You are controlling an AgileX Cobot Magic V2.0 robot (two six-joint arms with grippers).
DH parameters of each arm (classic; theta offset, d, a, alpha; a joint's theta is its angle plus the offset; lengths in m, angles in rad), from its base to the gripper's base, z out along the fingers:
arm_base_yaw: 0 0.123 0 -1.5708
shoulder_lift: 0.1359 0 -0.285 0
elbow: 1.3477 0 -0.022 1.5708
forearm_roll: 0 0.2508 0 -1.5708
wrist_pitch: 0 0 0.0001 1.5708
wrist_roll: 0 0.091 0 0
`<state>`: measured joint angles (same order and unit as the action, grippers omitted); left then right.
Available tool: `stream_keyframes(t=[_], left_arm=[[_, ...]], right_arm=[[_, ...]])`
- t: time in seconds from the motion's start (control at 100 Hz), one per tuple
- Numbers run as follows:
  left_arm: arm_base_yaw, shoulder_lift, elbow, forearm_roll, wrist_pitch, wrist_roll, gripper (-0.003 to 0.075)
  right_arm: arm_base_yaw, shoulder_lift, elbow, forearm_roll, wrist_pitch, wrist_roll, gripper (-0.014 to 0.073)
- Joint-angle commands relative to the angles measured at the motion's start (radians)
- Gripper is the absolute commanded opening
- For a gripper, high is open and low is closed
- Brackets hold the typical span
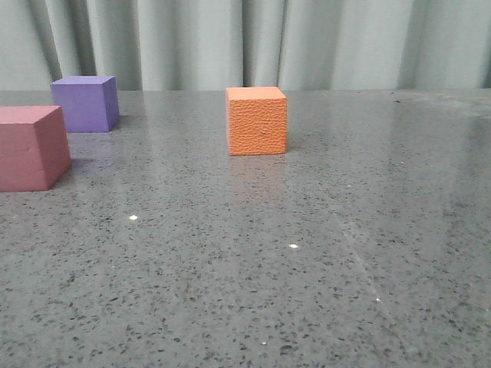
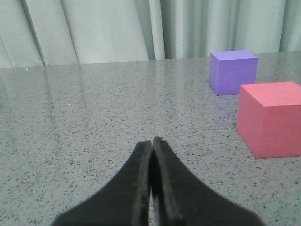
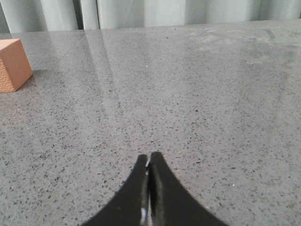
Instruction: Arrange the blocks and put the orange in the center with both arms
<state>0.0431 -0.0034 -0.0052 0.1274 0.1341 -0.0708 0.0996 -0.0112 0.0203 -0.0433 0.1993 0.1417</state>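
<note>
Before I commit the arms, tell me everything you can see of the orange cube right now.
The orange cube is bright orange with a pebbled, foam-like surface and crisp edges. It stands upright and flat on the speckled grey table, near the middle of the front view, toward the curtain. Nothing touches it: the purple cube and pinkish-red cube sit well apart to its left. The right wrist view catches only one corner of it. No gripper is near it.

Table [image 1: 322, 253]: grey speckled stone-look top, polished, mirroring the cubes faintly. Orange cube [image 1: 257, 120]: pebbled, matt skin, showing a leathery grain. Pinkish-red cube [image 1: 29, 148] and purple cube [image 1: 86, 103]: smooth, matt, looking foam-like. Curtain [image 1: 230, 38]: pale cloth, hanging in soft folds. Gripper fingers [image 2: 141, 188]: appearing as matt black plastic.
</note>
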Motion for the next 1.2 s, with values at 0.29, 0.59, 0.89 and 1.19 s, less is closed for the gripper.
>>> stream_keyframes(t=[0.29, 0.59, 0.89, 1.19], left_arm=[[0.001, -0.032, 0.055, -0.008, -0.077, -0.009, -0.001], [0.001, -0.032, 0.055, -0.008, -0.077, -0.009, -0.001], [0.001, -0.032, 0.055, -0.008, -0.103, -0.009, -0.001], [0.001, -0.015, -0.044, -0.064, -0.302, -0.016, -0.001]], right_arm=[[-0.004, -0.024, -0.006, 0.007, -0.144, -0.013, -0.006], [-0.004, -0.024, -0.006, 0.007, -0.144, -0.013, -0.006], [-0.003, -0.024, -0.006, 0.007, -0.144, -0.013, -0.006], [-0.003, -0.024, -0.006, 0.007, -0.144, -0.013, -0.006]])
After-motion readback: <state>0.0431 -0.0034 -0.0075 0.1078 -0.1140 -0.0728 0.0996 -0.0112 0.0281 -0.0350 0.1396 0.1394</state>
